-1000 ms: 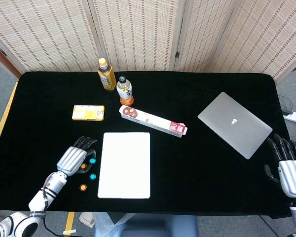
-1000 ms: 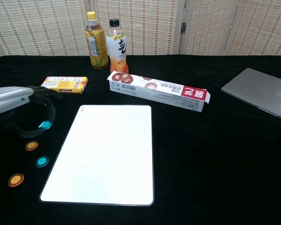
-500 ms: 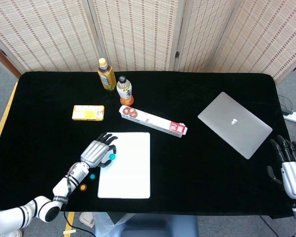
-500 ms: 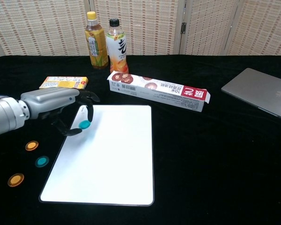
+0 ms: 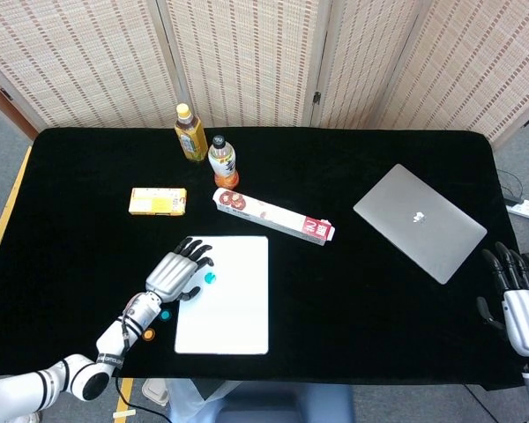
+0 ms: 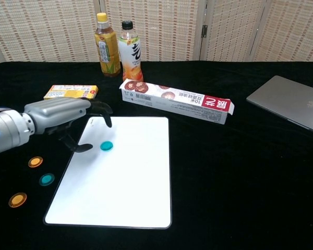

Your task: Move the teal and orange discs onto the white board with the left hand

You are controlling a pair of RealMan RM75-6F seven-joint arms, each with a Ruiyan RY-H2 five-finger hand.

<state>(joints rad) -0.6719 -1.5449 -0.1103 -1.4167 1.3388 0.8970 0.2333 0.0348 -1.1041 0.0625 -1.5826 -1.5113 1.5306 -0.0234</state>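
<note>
One teal disc (image 6: 106,146) (image 5: 210,278) lies flat on the white board (image 6: 120,192) (image 5: 229,313) near its upper left. Just left of that disc my left hand (image 6: 68,117) (image 5: 178,271) hovers over the board's left edge, fingers spread and holding nothing. On the black cloth left of the board lie a second teal disc (image 6: 46,180) (image 5: 165,314) and two orange discs (image 6: 35,162) (image 6: 17,200); the head view shows only one orange disc (image 5: 148,335) past my forearm. My right hand (image 5: 516,295) sits at the table's far right edge, empty, fingers extended.
Behind the board lie a long printed box (image 6: 176,102) and a yellow box (image 6: 72,92). Two bottles (image 6: 107,46) (image 6: 130,52) stand at the back. A grey laptop (image 5: 419,222) lies shut on the right.
My left hand carried a teal disc from the cloth to the right over the board and let it go; the disc now lies on the board. The right hand stayed put.
</note>
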